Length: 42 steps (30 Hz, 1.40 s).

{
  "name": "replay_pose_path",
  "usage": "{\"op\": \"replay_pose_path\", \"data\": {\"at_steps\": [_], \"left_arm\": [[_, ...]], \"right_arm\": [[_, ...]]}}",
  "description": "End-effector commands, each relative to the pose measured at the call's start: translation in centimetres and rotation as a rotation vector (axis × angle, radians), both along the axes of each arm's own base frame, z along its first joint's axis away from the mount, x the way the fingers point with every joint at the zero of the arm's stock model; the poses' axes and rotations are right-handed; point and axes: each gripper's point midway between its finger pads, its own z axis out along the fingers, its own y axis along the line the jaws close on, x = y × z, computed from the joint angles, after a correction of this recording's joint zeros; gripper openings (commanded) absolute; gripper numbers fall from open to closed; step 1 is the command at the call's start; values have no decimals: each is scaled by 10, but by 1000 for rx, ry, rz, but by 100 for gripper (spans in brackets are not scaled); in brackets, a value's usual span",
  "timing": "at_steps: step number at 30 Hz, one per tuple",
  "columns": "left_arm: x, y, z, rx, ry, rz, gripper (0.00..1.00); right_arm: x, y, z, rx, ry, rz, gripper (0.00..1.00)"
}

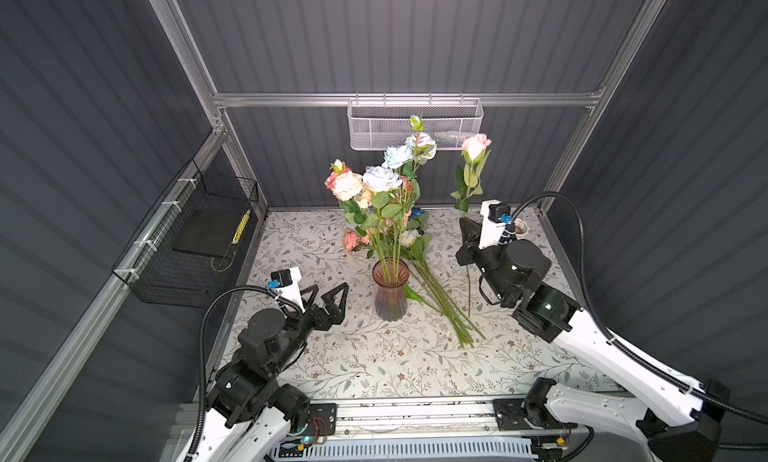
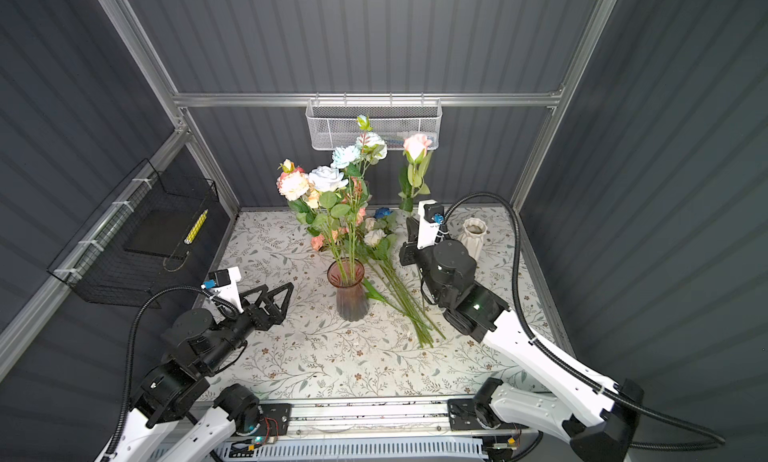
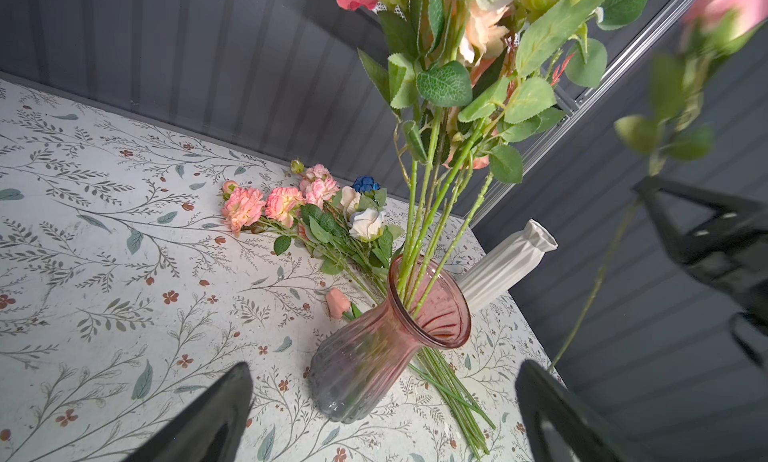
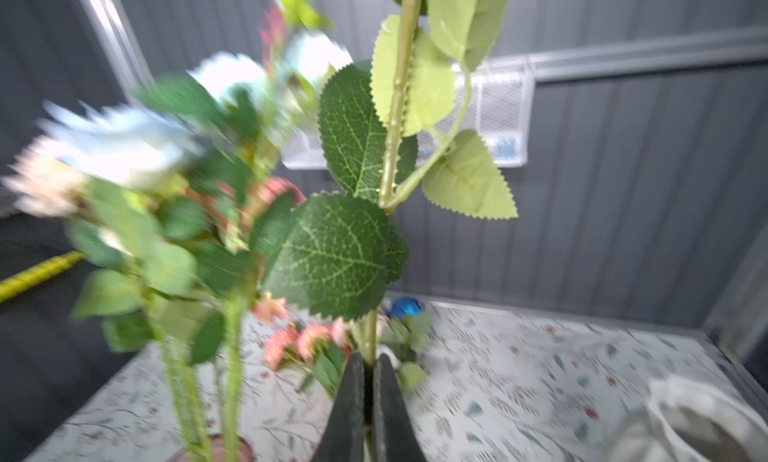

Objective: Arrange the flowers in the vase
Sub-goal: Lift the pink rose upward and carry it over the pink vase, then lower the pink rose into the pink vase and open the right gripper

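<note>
The counter (image 1: pixel 365 368) has a pale surface printed with leafy sprigs. A white ribbed vase (image 2: pixel 472 235) stands upright near its far right corner. A black wire basket (image 1: pixel 187 248) hangs on the left wall and holds a yellow stick (image 1: pixel 241 226). A white mesh basket (image 1: pixel 415 125) hangs from the back rail.

At the middle of the table (image 2: pixel 332 356), a pink glass vase (image 2: pixel 351 291) with several flowers (image 2: pixel 328 181) upright in it, and just to its right loose flowers (image 2: pixel 397 293) flat on the table, stems fanned toward the front. To the right of those, the right gripper (image 2: pixel 411 231) clamped on the stem of a pink rose (image 2: pixel 417 146) held upright, a white ribbed vase (image 2: pixel 471 235) beside the arm. Left of the pink glass vase, the left gripper (image 2: pixel 279 288) spread wide, clear of the glass.
</note>
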Motion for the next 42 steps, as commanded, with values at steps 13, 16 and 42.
{"op": "replay_pose_path", "data": {"at_steps": [13,16,42], "left_arm": [[-2,1,20,-2,-30,-5,100],[-3,1,20,-3,-31,-9,100],[-6,0,23,-13,-50,-21,100]], "right_arm": [[-102,115,152,162,-500,507,1],[-95,131,150,163,-512,511,1],[-29,187,-55,-79,-47,459,18]]}}
